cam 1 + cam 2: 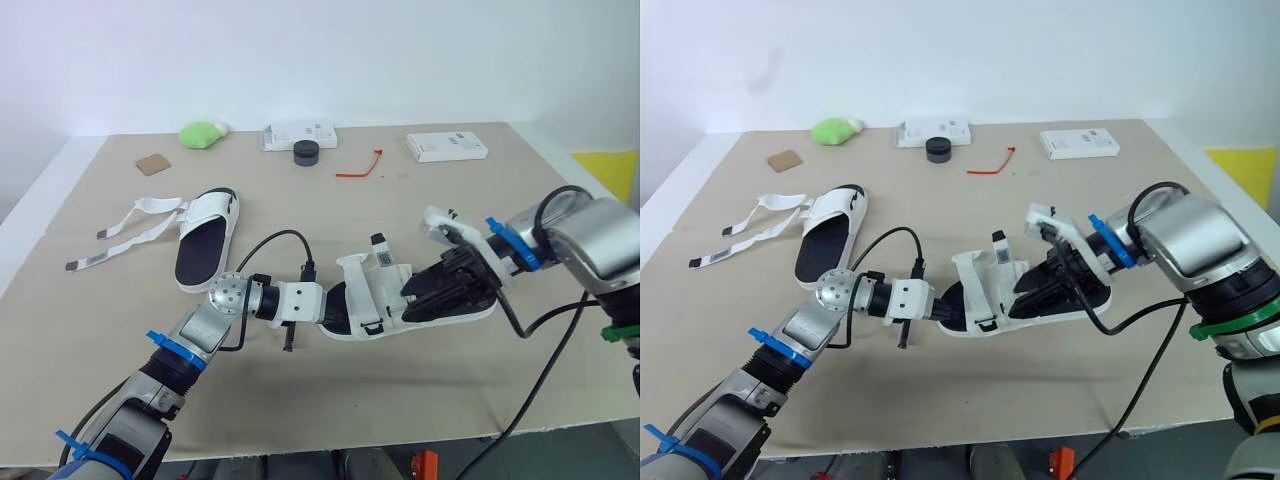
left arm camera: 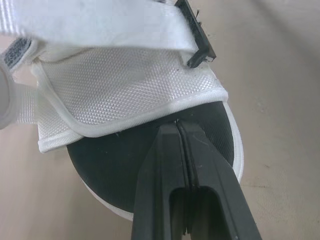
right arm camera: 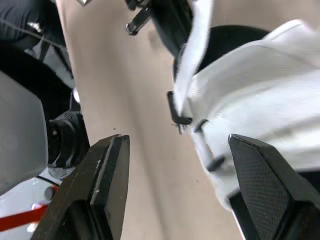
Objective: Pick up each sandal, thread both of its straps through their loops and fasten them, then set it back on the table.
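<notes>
The left gripper [image 2: 178, 127] is keeping its fingers pressed together, tips sitting on the black insole right at the hem of the white upper. Whether it is catching that hem cannot be told. The right gripper [image 3: 176, 142] is standing wide, its fingers straddling the strap side of the near sandal [image 1: 362, 285] from the opposite end.

That sandal is lying mid-table, apparently resting on its sole between the two arms. One strap [image 2: 100, 25] is running across the upper, and its black end [image 1: 378, 245] is sticking up. The far sandal [image 1: 205, 240] is lying well off to the robot's left, with its loose straps [image 1: 130, 225] trailing flat on the table [image 1: 400, 400].

The step in hand looks like getting a strap fastened on the near sandal. To do it well, the left gripper should be pinning the toe end so the sandal is not sliding. The right gripper should be closing on the strap close to its tip, not on the upper. It should then be feeding the strap straight along the loop's axis and pulling it taut before pressing it down. A grab too far back risks the strap end folding against the loop.
</notes>
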Controlling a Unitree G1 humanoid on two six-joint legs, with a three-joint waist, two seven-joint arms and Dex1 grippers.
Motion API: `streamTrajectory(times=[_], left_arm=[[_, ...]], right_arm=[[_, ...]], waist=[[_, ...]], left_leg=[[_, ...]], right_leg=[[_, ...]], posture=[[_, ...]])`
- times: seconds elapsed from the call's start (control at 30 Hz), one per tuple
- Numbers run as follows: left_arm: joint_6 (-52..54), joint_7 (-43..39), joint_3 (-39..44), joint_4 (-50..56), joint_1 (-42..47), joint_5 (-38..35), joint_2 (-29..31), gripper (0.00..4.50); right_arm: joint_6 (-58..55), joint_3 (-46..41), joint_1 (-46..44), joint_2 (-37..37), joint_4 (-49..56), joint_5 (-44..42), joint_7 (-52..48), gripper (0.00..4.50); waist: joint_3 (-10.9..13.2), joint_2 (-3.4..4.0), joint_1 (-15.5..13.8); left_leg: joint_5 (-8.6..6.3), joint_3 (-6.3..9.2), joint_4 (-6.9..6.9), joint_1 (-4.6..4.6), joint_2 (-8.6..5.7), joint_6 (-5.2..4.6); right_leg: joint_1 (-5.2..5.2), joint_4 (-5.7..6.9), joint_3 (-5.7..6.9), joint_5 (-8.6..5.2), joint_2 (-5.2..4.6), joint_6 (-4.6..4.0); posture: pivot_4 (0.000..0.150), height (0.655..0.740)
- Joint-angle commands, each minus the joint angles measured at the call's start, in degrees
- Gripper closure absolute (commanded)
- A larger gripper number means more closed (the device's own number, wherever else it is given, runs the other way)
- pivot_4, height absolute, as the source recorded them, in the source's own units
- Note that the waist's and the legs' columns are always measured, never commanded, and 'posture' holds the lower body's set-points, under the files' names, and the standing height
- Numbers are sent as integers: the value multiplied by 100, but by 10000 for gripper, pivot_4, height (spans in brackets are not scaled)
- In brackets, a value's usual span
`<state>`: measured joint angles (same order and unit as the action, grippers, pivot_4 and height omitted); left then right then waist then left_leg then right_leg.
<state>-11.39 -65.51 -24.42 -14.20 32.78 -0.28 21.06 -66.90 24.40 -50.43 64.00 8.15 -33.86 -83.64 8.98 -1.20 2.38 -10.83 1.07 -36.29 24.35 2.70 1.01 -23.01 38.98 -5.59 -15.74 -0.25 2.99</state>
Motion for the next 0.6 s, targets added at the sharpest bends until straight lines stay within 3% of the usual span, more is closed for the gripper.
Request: streamTrajectory(times=[0.03,0.2,0.37,0.6], left_arm=[[149,-75,-186,-218,-172,219,105,45000],[150,-91,-192,-175,-208,217,118,45000],[71,-114,-244,-191,-169,273,125,45000],[-148,-146,-317,-229,-83,448,234,45000]], right_arm=[[-383,-800,554,328,803,-582,128,10684],[-697,-1755,1721,-243,1655,-901,1367,10684],[-581,-2010,2133,-959,1737,-650,2485,10684],[-466,-2113,2227,-908,1954,-794,2725,10684]], waist=[[1,-1,6],[-1,-8,15],[0,-9,23],[1,-11,26]], left_leg=[[-1,-1,0,0,1,2],[-7,-4,-1,-4,0,12],[-2,-5,-4,-7,0,17],[-2,-7,-3,-6,0,17]], right_leg=[[0,0,0,2,0,6],[5,-1,-5,-2,-1,15],[6,-1,-12,12,1,25],[6,-4,-16,14,3,24]], posture=[[1500,7400],[1500,7400],[1500,7400],[1500,7400]])
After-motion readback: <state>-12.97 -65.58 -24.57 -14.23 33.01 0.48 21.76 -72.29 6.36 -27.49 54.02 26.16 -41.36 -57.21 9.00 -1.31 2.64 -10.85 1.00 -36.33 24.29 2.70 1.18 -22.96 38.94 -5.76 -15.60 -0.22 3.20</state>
